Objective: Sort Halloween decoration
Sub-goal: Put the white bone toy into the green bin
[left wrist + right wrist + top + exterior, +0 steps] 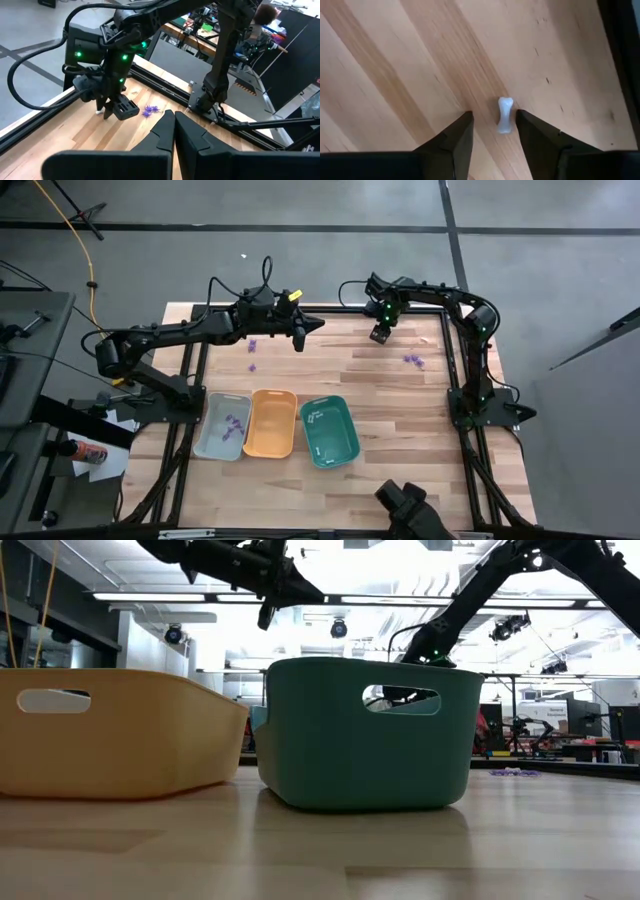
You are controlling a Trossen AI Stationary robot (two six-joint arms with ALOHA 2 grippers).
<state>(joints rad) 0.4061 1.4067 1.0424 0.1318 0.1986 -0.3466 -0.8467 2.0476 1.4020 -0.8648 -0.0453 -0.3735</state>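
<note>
A small white bone-shaped piece (504, 115) lies flat on the wood between the open fingers of my right gripper (492, 125), close to one finger (540, 137) but apart from it. My right gripper (380, 332) points down near the table's far edge. My left gripper (310, 325) is shut, holds nothing and hovers above the table to the left of the right one. Purple pieces lie on the wood: two below my left arm (253, 343) (252, 366), and a cluster (412, 360) near the right gripper. That cluster also shows in the left wrist view (150, 110).
Three trays stand side by side at the table's near middle: a grey tray (212, 442) with purple pieces in it, an orange tray (271, 448), and a teal tray (345, 450) with white pieces in it. Bare wood lies between the trays and both grippers.
</note>
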